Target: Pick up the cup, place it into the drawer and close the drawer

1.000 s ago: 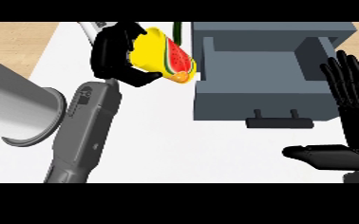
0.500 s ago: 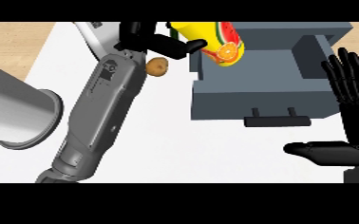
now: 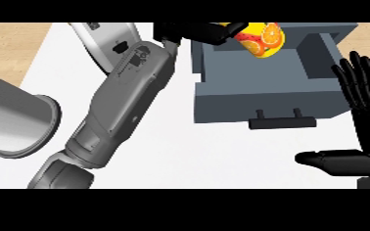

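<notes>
The cup is yellow with fruit prints, orange slices showing. It hangs tilted over the back of the open grey drawer, at the top of the head view. My left hand is shut on it, fingers curled round its left side, the forearm stretching up from the lower left. The drawer is pulled out, its black handle facing me. My right hand stands open at the right edge beside the drawer, fingers up, thumb low.
A large grey metal pot lies at the left edge on the white counter. A wooden floor strip shows past the counter's left side.
My left hand has carried the cup rightward, from left of the drawer to above its back part. The small brown thing seen by the hand half a second ago no longer shows. The right hand stayed still.
</notes>
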Tool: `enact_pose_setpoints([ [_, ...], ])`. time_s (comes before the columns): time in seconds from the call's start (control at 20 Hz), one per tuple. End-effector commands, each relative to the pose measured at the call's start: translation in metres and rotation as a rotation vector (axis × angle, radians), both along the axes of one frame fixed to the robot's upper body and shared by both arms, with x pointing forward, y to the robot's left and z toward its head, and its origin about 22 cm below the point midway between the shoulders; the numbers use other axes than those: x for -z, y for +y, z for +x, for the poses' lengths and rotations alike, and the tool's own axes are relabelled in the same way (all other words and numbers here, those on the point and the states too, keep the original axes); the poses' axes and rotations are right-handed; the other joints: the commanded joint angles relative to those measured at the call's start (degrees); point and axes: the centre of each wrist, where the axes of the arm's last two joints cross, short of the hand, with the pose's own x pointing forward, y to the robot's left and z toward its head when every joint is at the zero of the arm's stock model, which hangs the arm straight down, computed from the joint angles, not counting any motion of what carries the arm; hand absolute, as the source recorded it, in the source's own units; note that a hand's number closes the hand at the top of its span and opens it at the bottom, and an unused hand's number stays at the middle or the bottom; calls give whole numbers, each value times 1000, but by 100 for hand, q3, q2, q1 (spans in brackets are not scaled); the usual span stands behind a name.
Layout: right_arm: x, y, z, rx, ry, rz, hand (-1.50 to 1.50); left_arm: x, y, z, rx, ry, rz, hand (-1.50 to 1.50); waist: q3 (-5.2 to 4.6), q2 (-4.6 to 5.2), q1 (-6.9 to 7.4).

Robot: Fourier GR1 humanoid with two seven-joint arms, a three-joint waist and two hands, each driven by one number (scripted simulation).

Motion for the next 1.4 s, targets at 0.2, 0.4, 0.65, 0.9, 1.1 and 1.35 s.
enact_pose_setpoints([
  [0.2, 4, -5, 11, 4, -1, -5, -150, 15, -15, 6, -39, 39, 67, 150, 1, 26, -41],
  [0.4, -1, -6, 0, -8, -4, -13, -150, 19, -26, 1, -28, 85, 113, 150, 1, 17, -127],
  [0.65, -6, -10, 2, -32, -21, -1, -150, 34, -26, 1, -89, 99, 210, 150, 5, 46, -263],
  [0.9, -4, 8, 8, -53, -16, -13, -150, 56, -31, -10, -56, 148, 300, -150, 5, 76, -371],
  [1.1, -4, 5, 22, -37, -7, -8, -150, 56, -34, -9, -60, 139, 411, -150, 6, 91, -319],
  [1.35, -3, 16, 15, -82, -22, 3, -150, 62, -34, -11, -128, 118, 405, -150, 4, 122, -420],
])
